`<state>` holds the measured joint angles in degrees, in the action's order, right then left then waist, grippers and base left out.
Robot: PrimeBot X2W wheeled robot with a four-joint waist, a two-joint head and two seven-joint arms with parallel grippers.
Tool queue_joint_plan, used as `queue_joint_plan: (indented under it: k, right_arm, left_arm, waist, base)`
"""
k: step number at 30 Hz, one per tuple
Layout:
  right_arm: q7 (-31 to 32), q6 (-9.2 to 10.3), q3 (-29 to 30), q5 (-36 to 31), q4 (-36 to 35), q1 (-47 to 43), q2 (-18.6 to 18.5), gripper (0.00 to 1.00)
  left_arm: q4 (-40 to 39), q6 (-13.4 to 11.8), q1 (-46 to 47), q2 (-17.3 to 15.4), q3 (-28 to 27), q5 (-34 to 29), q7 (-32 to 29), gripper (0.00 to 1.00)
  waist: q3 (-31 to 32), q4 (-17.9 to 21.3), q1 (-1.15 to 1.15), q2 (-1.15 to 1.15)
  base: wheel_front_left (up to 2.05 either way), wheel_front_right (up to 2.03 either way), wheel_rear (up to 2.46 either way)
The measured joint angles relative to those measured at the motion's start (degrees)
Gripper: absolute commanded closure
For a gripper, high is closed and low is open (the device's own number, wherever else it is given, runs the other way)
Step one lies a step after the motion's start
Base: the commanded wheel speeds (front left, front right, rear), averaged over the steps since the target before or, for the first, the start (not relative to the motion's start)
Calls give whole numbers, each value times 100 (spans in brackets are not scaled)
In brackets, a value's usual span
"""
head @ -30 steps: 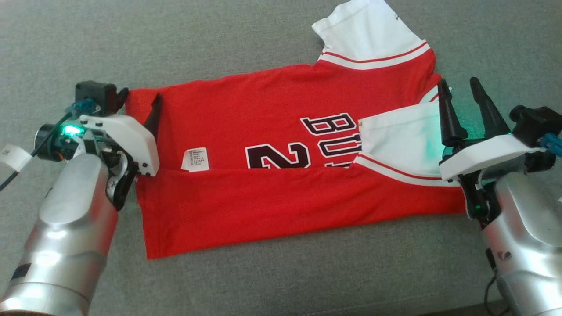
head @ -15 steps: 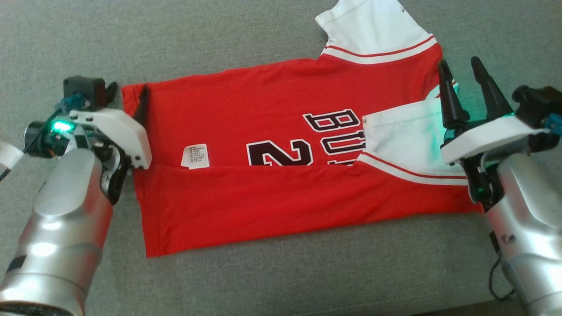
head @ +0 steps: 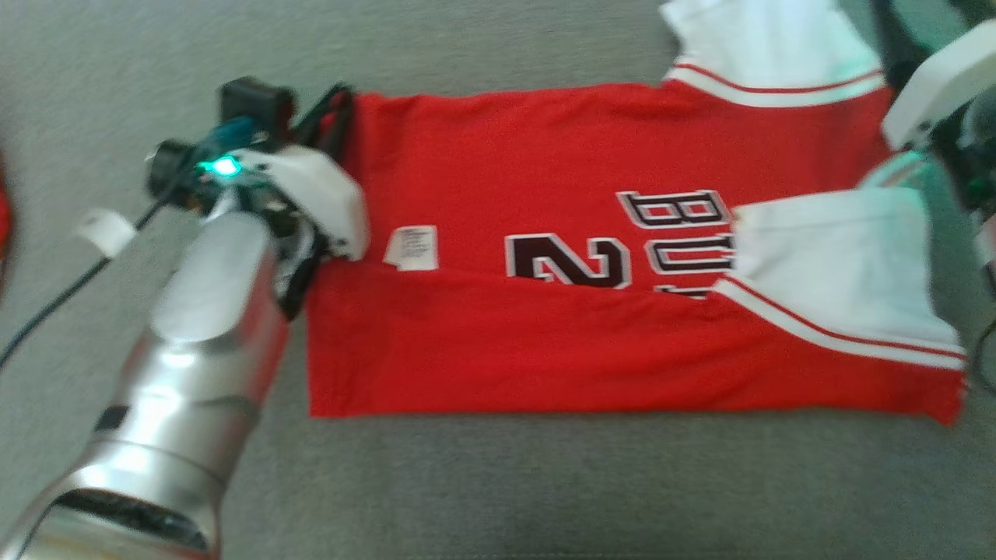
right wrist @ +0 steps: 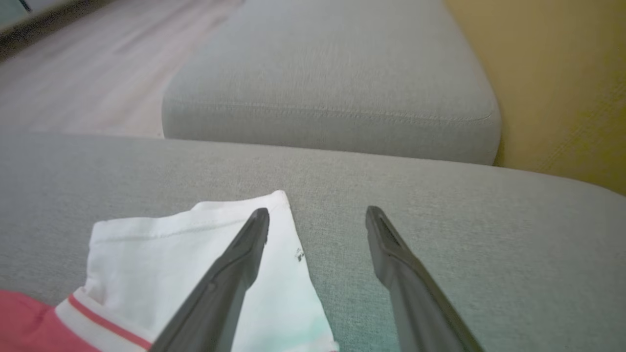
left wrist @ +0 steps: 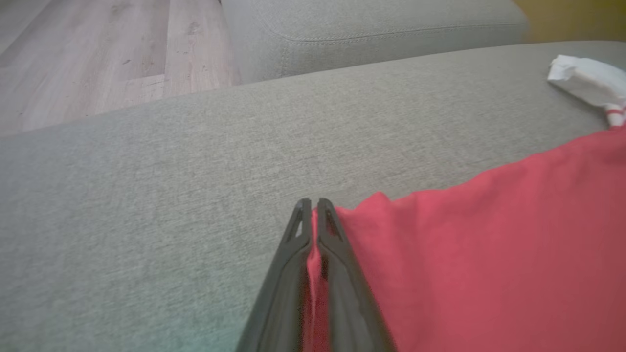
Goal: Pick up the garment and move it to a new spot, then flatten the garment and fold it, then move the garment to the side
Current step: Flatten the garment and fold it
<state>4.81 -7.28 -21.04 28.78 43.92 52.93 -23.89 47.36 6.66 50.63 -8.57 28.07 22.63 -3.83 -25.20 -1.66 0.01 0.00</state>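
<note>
Head view, entries running left to right across the grey cushion (head: 545,482).

1. Left gripper (head: 342,105). A second ago I had its fingers spread astride the garment's far left corner. They are now pinched together, and the left wrist view shows a strip of red cloth caught between them. I take this as the hold for the next fold.

2. Garment (head: 545,194). Red jersey, flat across the middle of the cushion, hem to the left and shoulders to the right. The near long edge is already turned over the body, half covering the dark, white-edged lettering (head: 622,249). A white care label (head: 412,247) shows just above that fold line. The cloth is smooth, with few wrinkles. It sits differently in the picture than before, but the head camera has swung and I see no sign the cloth slid.

3. Near sleeve (head: 825,264). White with red piping, folded in over the chest.

4. Far sleeve (head: 762,39). White, spread towards the cushion's far edge and not yet folded.

5. Right gripper (right wrist: 318,211). Fingers wide apart as before and holding nothing. In its wrist view, one finger hangs over the far sleeve and the other over bare cushion. My judgement is that it must close on that sleeve or shoulder before I can bring the far side over.
</note>
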Motion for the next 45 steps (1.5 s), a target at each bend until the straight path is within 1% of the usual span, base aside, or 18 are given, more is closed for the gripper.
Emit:
queue_joint_plan:
  k: [2, 6, 10, 13, 16, 17, 18, 19, 21, 23, 24, 28, 31, 33, 36, 39, 42, 45]
  right_arm:
    - [296, 0, -183, 8, 161, 226, -152, 0]
    - [727, 0, -371, 140, 506, 516, -415, 0]
    - [945, 0, -457, 210, 812, 689, -669, 0]
    - [1067, 0, -582, 222, 898, 828, -760, 0]
    - [1209, 0, -754, 359, 865, 942, -766, 0]
    - [1248, 0, -793, 421, 854, 994, -778, 17]
    - [1284, 0, -824, 485, 845, 1038, -797, 74]
    - [1293, 0, -861, 516, 844, 1063, -811, 100]
    - [1261, 0, -927, 549, 845, 1072, -817, 100]
    - [951, 0, -917, 494, 924, 1072, -856, 100]
    - [665, 0, -845, 431, 980, 1073, -884, 100]
    - [-517, 0, -547, 137, 1169, 1162, -886, 100]
    - [-1247, 0, -403, 56, 1235, 1237, -714, 100]
    - [-1619, 0, -280, 46, 1294, 1233, -588, 100]
    - [-1814, 0, -102, 226, 1317, 1159, -417, 100]
    - [-1894, 0, -104, 416, 1054, 783, -267, 100]
    - [-1902, 0, -164, 702, 604, 88, -171, 100]
    - [-1903, 0, -79, 1003, -40, -678, -164, 100]
  left_arm:
    - [-58, 44, 65, 156, 96, 2, 81, 100]
    - [-158, 47, 123, 369, 313, 10, 194, 100]
    - [-258, 49, 151, 519, 533, 60, 301, 100]
    - [-334, 67, 230, 568, 634, 133, 404, 100]
    - [-344, 91, 280, 591, 713, 168, 476, 100]
    - [-343, 91, 282, 598, 715, 186, 494, 100]
    - [-333, 91, 282, 603, 717, 216, 520, 100]
    - [-318, 91, 282, 605, 721, 220, 544, 100]
    - [-290, 90, 282, 612, 721, 233, 582, 100]
    - [-280, 49, 282, 612, 712, 269, 697, 100]
    - [-276, 27, 282, 610, 698, 270, 772, 100]
    - [-279, -234, 296, 581, 509, 315, 1176, 100]
    - [-272, -386, 291, 467, 365, 348, 1438, 100]
    - [-278, -459, 258, 372, 294, 361, 1585, 100]
    - [-307, -577, 47, 194, 232, 310, 1724, 100]
    - [-319, -630, -342, 55, 190, 270, 1788, 100]
    - [-333, -677, -792, -42, 172, 254, 1811, 100]
    - [-467, -793, -1217, -109, 127, 194, 1812, 100]
  waist:
    - [-58, -189, 0, 0]
    - [-179, -571, 0, 0]
    - [-299, -923, 0, 0]
    - [-410, -1112, 0, 0]
    - [-531, -1211, 0, 0]
    - [-563, -1226, 0, 0]
    - [-585, -1233, 0, 0]
    - [-590, -1230, 0, 0]
    - [-572, -1210, -1, 0]
    - [-554, -1182, -1, 0]
    - [-546, -1166, 0, 0]
    - [-472, -1076, -1, 0]
    - [-373, -970, 0, 0]
    - [-294, -877, -1, 0]
    - [-158, -711, -1, 0]
    - [-15, -507, -1, 0]
    - [157, -300, -1, 0]
    - [356, -130, -1, 1]
  base:
    - [0, 0, 0]
    - [0, 0, 0]
    - [0, 0, 0]
    - [0, 0, 0]
    - [0, 0, 0]
    - [0, 0, 0]
    - [0, 0, 0]
    - [0, 0, 0]
    - [0, 0, 0]
    - [0, 0, 0]
    - [0, 0, 0]
    - [0, 0, 0]
    - [0, 0, 0]
    - [0, 0, 0]
    - [0, 0, 0]
    - [0, 0, 0]
    - [0, 0, 0]
    - [0, 0, 0]
